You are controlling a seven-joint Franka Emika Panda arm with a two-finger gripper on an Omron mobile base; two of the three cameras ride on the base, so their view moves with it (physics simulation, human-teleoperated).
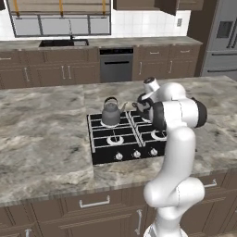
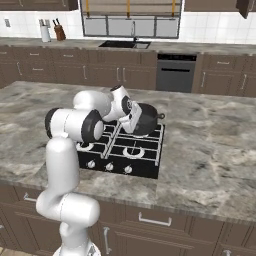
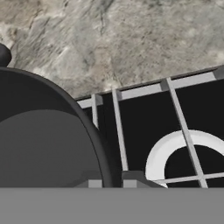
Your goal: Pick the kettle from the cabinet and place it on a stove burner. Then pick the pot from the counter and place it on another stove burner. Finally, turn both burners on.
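Note:
The grey kettle (image 1: 111, 112) with its black arched handle stands on the cooktop's back left burner. My gripper (image 2: 135, 120) is shut on the rim of the charcoal pot (image 2: 146, 120), which hangs tilted just above the back right burner. In the left base view my own arm covers most of the pot (image 1: 140, 107). The hand view has the pot's wall (image 3: 48, 144) at the left, with one fingertip (image 3: 93, 183) inside the rim and the other outside. A silvery burner ring (image 3: 168, 148) lies under the grates to the right. The cabinet is partly in view.
Knobs (image 1: 136, 154) run along the front of the black cooktop (image 1: 104, 157), which is set in the marbled island counter (image 1: 46, 134). Behind stand a sink (image 1: 63, 43), a dishwasher (image 1: 116, 65), a fridge (image 1: 222, 41) and a knife block (image 2: 60, 32).

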